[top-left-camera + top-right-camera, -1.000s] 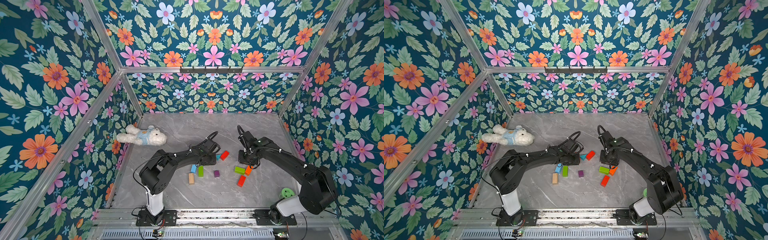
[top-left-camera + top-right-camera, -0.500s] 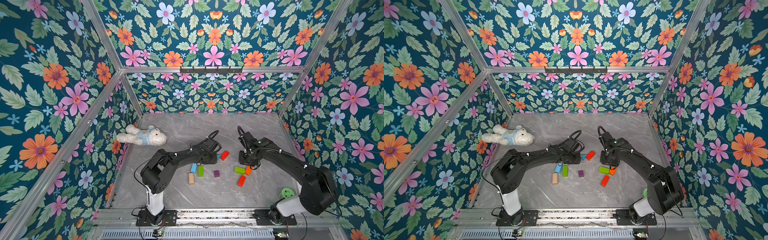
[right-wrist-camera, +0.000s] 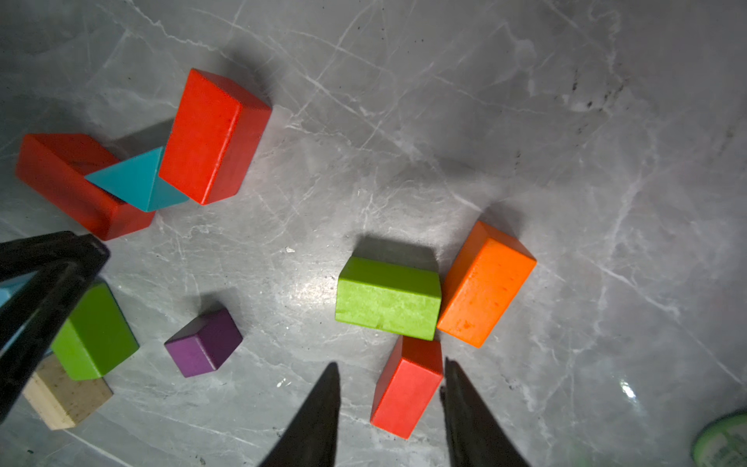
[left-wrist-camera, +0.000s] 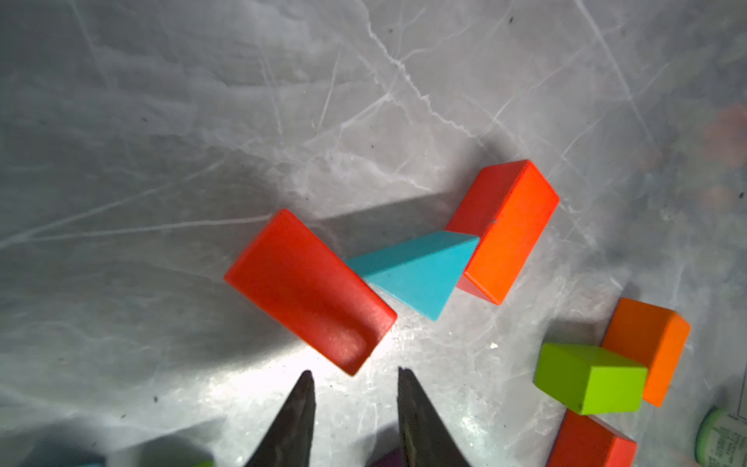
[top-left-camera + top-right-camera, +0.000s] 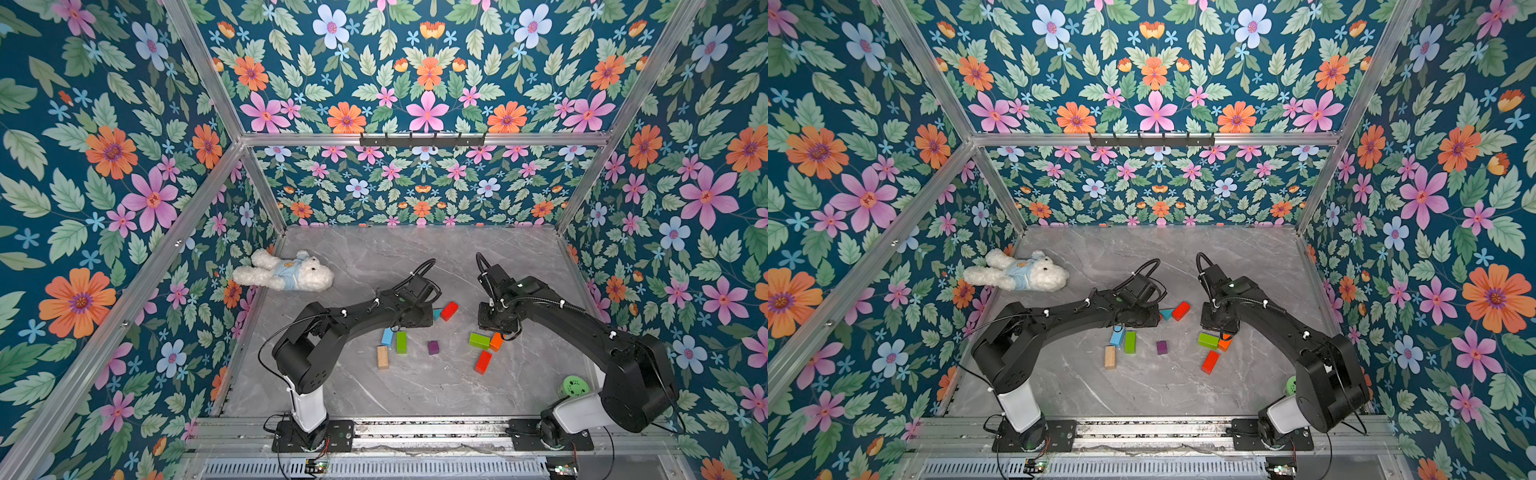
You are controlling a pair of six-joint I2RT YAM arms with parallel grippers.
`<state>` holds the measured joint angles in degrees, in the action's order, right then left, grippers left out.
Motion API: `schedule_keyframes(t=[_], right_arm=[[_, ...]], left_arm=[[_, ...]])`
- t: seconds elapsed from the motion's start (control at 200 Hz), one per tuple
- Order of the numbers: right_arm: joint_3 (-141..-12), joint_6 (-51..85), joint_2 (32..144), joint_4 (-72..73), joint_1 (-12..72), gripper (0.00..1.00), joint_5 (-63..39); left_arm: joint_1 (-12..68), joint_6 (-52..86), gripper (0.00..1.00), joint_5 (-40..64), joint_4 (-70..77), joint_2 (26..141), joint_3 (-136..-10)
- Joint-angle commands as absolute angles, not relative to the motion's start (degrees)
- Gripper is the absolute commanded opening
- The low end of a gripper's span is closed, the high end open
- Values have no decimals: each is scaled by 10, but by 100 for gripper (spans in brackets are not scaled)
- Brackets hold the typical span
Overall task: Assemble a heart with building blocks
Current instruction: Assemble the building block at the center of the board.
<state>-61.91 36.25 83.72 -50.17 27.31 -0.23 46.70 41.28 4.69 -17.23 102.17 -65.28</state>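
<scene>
The building blocks lie loose on the grey table, and no finished heart shows. At the far side a teal triangle (image 4: 416,271) sits between two red bars (image 4: 309,291) (image 4: 505,230), touching both. My left gripper (image 4: 353,372) hovers open just short of the nearer red bar, with nothing between its fingers. A green bar (image 3: 388,299) and an orange bar (image 3: 485,283) lie side by side. A third red bar (image 3: 408,388) rests on the table below the open fingers of my right gripper (image 3: 391,362). The purple cube (image 5: 433,347), light blue bar (image 5: 387,336), second green bar (image 5: 401,342) and wooden bar (image 5: 382,357) lie left of centre.
A white plush bear (image 5: 286,274) lies at the far left by the wall. A green round perforated object (image 5: 573,387) stands near the right arm's base. Flowered walls close in the table on three sides.
My right gripper's fingers have spread wider. Both arms have hardly moved, and the blocks lie where they were.
</scene>
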Motion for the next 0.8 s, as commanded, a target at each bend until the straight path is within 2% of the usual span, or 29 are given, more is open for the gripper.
schedule_keyframes(t=[0.0, 0.15, 0.34, 0.52, 0.575, 0.635, 0.795], right_arm=[[-616, 364, 831, -504, 276, 49, 0], [-628, 367, 828, -515, 283, 52, 1], [-637, 397, 809, -547, 299, 69, 89], [-586, 393, 744, -508, 298, 70, 123], [-569, 377, 718, -490, 295, 70, 99], [-559, 351, 703, -474, 284, 69, 29], [-552, 336, 724, -493, 229, 66, -43]], left_arm=[[468, 414, 39, 14, -195, 1002, -651], [467, 410, 43, 7, -187, 986, -629], [470, 397, 46, 5, -191, 1000, -630], [470, 378, 50, -51, -225, 965, -645], [470, 376, 52, -71, -234, 945, -641], [468, 379, 53, -89, -241, 922, -631], [447, 400, 55, -85, -239, 869, -573]])
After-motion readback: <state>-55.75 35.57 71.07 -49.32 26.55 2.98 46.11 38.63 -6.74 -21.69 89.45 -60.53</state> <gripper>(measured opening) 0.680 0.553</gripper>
